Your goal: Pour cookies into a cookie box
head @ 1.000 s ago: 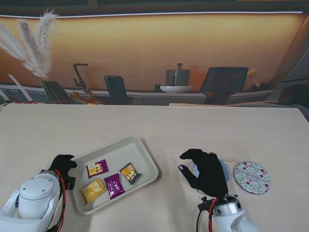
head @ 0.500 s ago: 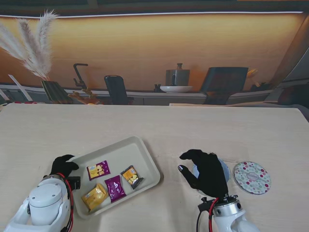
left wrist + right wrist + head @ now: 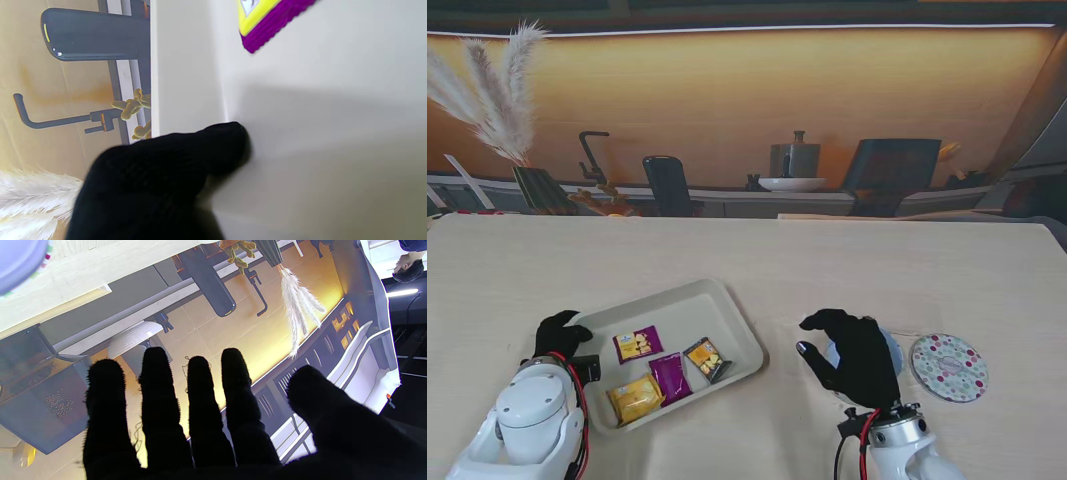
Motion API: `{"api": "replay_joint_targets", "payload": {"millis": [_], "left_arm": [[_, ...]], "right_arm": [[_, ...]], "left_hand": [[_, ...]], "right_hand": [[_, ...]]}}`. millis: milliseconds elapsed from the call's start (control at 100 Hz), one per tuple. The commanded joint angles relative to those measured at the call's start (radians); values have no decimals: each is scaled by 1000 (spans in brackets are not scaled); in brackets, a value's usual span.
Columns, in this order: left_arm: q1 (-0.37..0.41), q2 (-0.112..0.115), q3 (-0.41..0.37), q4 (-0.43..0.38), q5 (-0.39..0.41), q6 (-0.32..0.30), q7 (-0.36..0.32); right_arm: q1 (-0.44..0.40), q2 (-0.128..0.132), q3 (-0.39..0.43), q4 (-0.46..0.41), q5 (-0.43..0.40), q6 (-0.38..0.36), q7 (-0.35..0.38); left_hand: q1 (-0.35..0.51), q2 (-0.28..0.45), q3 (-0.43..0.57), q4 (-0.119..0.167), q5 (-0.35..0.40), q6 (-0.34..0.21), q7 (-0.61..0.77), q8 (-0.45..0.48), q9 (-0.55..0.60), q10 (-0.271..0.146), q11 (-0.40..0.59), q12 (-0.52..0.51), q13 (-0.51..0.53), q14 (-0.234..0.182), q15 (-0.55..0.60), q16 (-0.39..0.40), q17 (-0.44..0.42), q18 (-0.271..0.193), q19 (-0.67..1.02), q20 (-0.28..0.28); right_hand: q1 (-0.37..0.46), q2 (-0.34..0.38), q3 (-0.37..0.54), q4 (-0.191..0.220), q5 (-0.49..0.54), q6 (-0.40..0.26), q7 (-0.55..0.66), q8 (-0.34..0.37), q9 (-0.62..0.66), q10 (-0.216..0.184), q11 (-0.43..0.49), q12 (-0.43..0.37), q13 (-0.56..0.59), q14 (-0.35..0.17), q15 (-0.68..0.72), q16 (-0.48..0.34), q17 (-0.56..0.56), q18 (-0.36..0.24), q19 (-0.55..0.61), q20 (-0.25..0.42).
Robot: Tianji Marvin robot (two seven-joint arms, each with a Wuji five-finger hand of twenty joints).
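Beige tray [image 3: 727, 312]: holding four cookie packets [image 3: 670, 377], left of box [image 3: 892, 348].
Left hand [image 3: 560, 334]: gripping tray rim; wrist view showing fingertip [image 3: 230, 140] pressing its wall.
Right hand [image 3: 855, 356]: hovering over box, fingers [image 3: 160, 386] part open, holding nothing.
Lid [image 3: 948, 367]: lying beside box.

Staged kitchen-style demo set, not a real home
A pale wooden table [image 3: 747, 260] faces a warm-lit backdrop wall [image 3: 747, 100] with a black tap [image 3: 590, 155], a lidded pot [image 3: 795, 158], a white dish [image 3: 791, 184] and dried pampas grass [image 3: 492, 95]
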Motion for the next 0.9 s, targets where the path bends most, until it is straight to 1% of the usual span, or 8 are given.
{"api": "replay_joint_targets", "payload": {"millis": [0, 80, 250, 390, 470, 670, 890], "left_arm": [[-2, -10, 6, -22, -5, -24, -7], [-4, -14, 15, -27, -6, -44, 19], [-2, -16, 25, -38, -16, -80, 39], [-12, -21, 36, -35, -34, -120, 67], [-12, -20, 37, -47, -46, -125, 65], [-14, -19, 45, -69, -41, -132, 69], [-9, -21, 60, -94, -43, -167, 90]], "right_arm": [[-8, -3, 0, -8, -3, 3, 10], [-10, -3, 3, -9, -4, 4, 7], [-14, -4, 7, -9, -4, 4, 1], [-16, -4, 11, -10, -6, 4, -3], [-18, -5, 12, -10, -7, 6, -7], [-27, -6, 22, -15, -13, 5, -22], [-45, -7, 39, -22, -23, 2, -44]], "left_hand": [[47, 45, 103, 16, 30, -41, 171, 81, 81, -41, 152, 46, 84, -49, 127, 27, 48, 8, 65, -12], [48, 44, 105, 16, 33, -42, 173, 85, 86, -38, 161, 53, 92, -53, 142, 36, 61, 8, 73, -19], [49, 53, 97, 13, 35, -48, 182, 98, 84, -41, 177, 68, 94, -62, 165, 56, 64, 8, 81, -33], [49, 54, 104, 11, 41, -48, 199, 119, 92, -39, 200, 83, 109, -67, 198, 84, 86, 8, 104, -42], [48, 53, 107, 11, 41, -50, 203, 126, 94, -39, 207, 87, 114, -72, 208, 96, 96, 8, 113, -48], [41, 47, 121, 15, 47, -55, 205, 138, 104, -40, 220, 87, 135, -82, 221, 110, 125, 8, 130, -69], [38, 41, 129, 18, 50, -56, 204, 144, 109, -38, 227, 87, 146, -85, 232, 117, 142, 8, 146, -87]], "right_hand": [[-21, 5, -13, 27, 33, -22, -18, -10, 21, 2, -10, -5, 17, 21, 4, -3, -5, 11, 0, -7], [-22, 4, -13, 27, 33, -21, -18, -10, 18, 2, -11, -5, 17, 23, 4, -3, -5, 11, 0, -7], [-21, 5, -15, 26, 32, -21, -18, -9, 18, 3, -9, -4, 15, 23, 5, -2, -6, 10, 0, -8], [-20, 6, -13, 27, 32, -20, -17, -8, 18, 3, -8, -4, 14, 22, 5, -2, -6, 10, 1, -9], [-19, 6, -12, 27, 32, -20, -17, -8, 16, 3, -8, -4, 14, 22, 5, -2, -5, 10, 1, -9], [-18, 7, -12, 27, 31, -20, -16, -8, 17, 3, -7, -3, 13, 23, 5, -2, -5, 10, 1, -10], [-19, 4, -11, 27, 30, -19, -16, -7, 15, 4, -7, -4, 12, 22, 5, -2, -7, 11, 1, -11]]}}
